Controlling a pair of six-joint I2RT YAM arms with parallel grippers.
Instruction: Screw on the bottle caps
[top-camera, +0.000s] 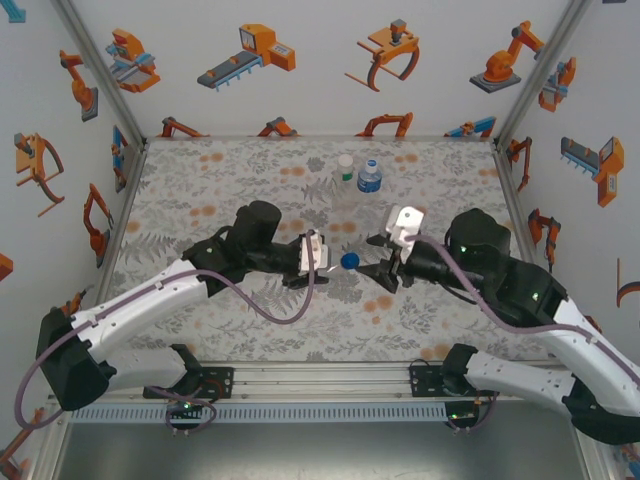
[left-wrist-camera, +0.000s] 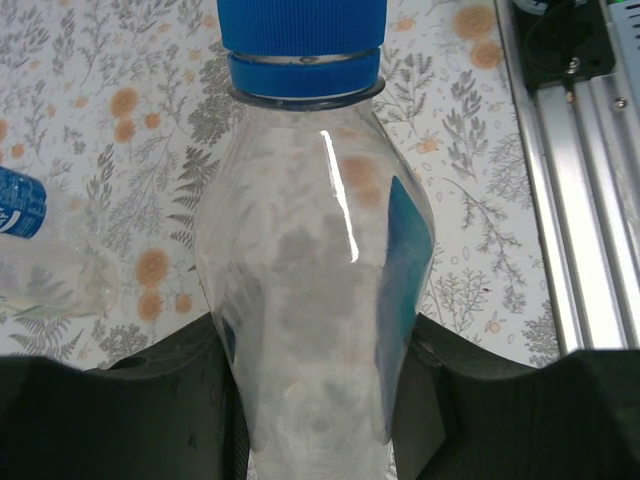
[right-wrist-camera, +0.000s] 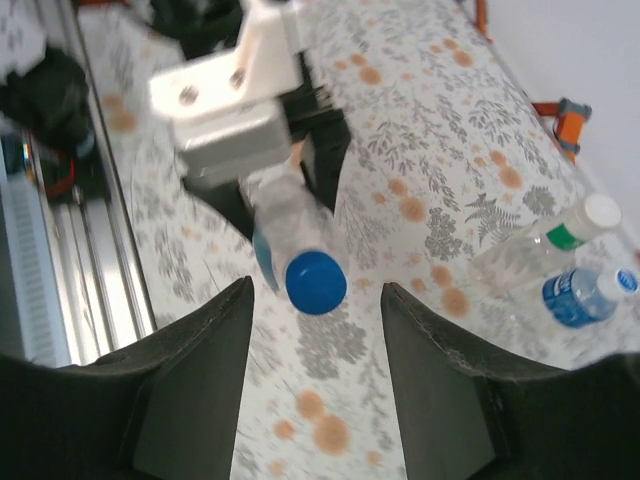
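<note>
White shells and black joints on left arm (top-camera: 150, 300) and right arm (top-camera: 585, 340). Behind left pincer (top-camera: 322, 265), thin purple-grey cable (top-camera: 265, 305) in a loop; above it, white bracket (right-wrist-camera: 215, 95) with two small screw heads. On right pincer (top-camera: 380, 260), broad matte dark fingers (right-wrist-camera: 190, 400); behind it, tiny green lights (top-camera: 462, 247).

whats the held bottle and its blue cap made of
The bottle looks like thin clear plastic with a glossy finish: the floral table pattern shows through it, and a bright streak of glare runs down its shoulder. The blue cap looks like opaque plastic, duller, with fine vertical ribs round its side.
</note>
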